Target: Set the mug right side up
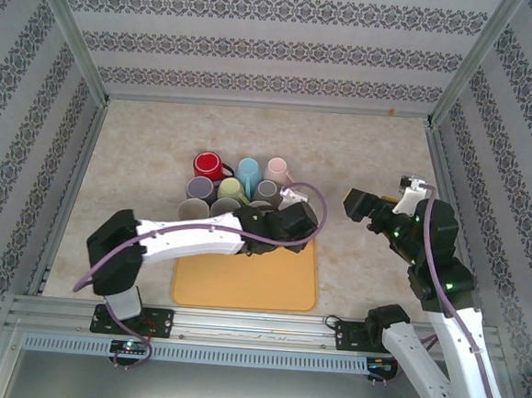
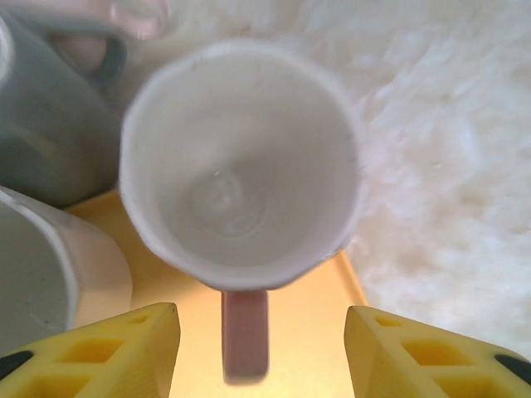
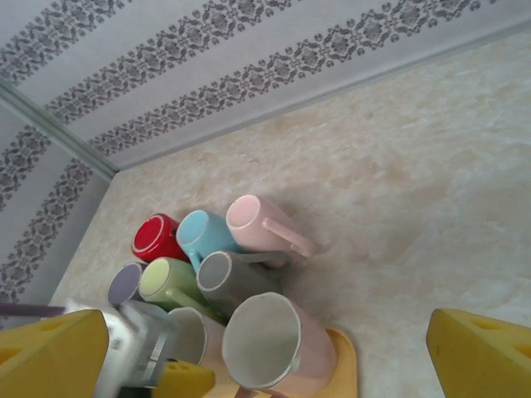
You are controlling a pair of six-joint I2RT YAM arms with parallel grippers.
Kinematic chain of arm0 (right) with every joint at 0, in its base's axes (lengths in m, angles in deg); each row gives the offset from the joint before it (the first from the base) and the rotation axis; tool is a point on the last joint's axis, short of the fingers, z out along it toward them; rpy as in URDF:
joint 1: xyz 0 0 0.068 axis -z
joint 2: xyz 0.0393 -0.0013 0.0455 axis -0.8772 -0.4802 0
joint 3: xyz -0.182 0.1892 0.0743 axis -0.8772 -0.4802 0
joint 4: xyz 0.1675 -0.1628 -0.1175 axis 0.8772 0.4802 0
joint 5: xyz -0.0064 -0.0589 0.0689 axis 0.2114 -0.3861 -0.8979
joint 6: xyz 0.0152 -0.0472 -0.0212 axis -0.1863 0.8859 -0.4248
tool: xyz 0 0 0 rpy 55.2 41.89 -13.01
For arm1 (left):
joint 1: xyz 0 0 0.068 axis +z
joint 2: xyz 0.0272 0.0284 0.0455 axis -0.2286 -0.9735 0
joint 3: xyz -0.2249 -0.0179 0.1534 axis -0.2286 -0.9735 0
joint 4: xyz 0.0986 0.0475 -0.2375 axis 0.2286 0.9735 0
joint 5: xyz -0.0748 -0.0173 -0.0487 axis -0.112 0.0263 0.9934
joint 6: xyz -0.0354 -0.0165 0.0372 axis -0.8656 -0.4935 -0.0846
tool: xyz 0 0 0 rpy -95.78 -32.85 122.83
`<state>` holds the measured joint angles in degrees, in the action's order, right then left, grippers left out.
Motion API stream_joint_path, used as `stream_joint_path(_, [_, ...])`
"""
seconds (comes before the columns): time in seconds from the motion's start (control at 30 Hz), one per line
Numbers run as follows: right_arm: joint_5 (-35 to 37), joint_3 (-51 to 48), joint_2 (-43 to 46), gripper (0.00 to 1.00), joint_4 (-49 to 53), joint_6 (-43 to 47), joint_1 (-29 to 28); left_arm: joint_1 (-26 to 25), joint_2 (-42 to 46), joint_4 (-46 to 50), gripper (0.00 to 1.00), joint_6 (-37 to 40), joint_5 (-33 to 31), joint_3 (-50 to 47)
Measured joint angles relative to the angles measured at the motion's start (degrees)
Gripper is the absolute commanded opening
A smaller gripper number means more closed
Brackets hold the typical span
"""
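Looks straight down into upright mug (image 2: 241, 166), handle pointing between parted, empty jaws of left gripper (image 2: 261, 348). Leaves right gripper (image 1: 362, 207) wide open, well apart.

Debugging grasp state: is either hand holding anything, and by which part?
Nothing is held. The left hand has its fingers apart on either side of the mug handle, not touching it. The right hand is open and empty.
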<state>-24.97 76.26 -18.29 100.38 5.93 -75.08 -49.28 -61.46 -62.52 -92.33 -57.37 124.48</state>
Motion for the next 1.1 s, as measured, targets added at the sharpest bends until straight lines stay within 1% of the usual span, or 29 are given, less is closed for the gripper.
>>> stream_joint_path(0.13, [-1.7,0.5,-1.4,0.98,-1.2,0.3,0.0,0.1,6.4,-1.2,0.6,3.2,1.6,0.1])
stream_joint_path(0.23, [-3.2,1.5,-3.1,0.98,-2.5,0.9,0.0,0.9,8.6,-1.0,0.6,5.4,3.8,1.2])
stream_joint_path(0.3, [-4.6,2.6,-5.1,0.97,-3.0,1.7,-0.7,2.4,9.5,-0.2,0.6,6.3,5.7,2.1])
stream_joint_path(0.4, [-5.2,5.4,-9.8,0.97,-2.6,3.9,-3.0,7.5,11.7,1.9,0.59,6.9,8.8,2.5])
stream_joint_path(0.47, [-4.8,8.0,-14.1,0.97,-2.3,5.8,-5.9,12.0,14.4,4.0,0.59,7.5,9.7,2.3])
stream_joint_path(0.53, [-3.6,10.3,-18.5,0.97,-1.5,8.4,-9.1,15.6,17.8,5.8,0.59,8.6,9.2,1.6])
stream_joint_path(0.6, [-2.1,12.9,-23.1,0.97,-0.2,11.7,-12.3,17.5,22.1,8.0,0.6,10.2,7.3,0.8])
stream_joint_path(0.67, [-0.6,15.8,-28.0,0.97,1.1,15.8,-15.0,17.9,26.3,10.1,0.6,11.8,5.3,0.2])
stream_joint_path(0.77, [0.2,19.7,-34.5,0.98,2.2,21.1,-16.7,17.9,31.7,11.4,0.6,13.5,2.6,-1.7])
stream_joint_path(0.93, [1.3,27.1,-46.4,0.98,3.8,28.0,-16.7,17.9,38.7,11.5,0.62,16.2,-0.5,-8.5])
stream_joint_path(1.03, [1.8,32.7,-54.6,0.98,5.7,31.2,-16.7,18.0,44.0,10.1,0.64,18.7,-0.4,-15.7])
stream_joint_path(1.1, [1.9,36.9,-60.2,0.98,7.1,33.0,-16.3,18.0,47.4,9.5,0.67,20.2,0.3,-19.8])
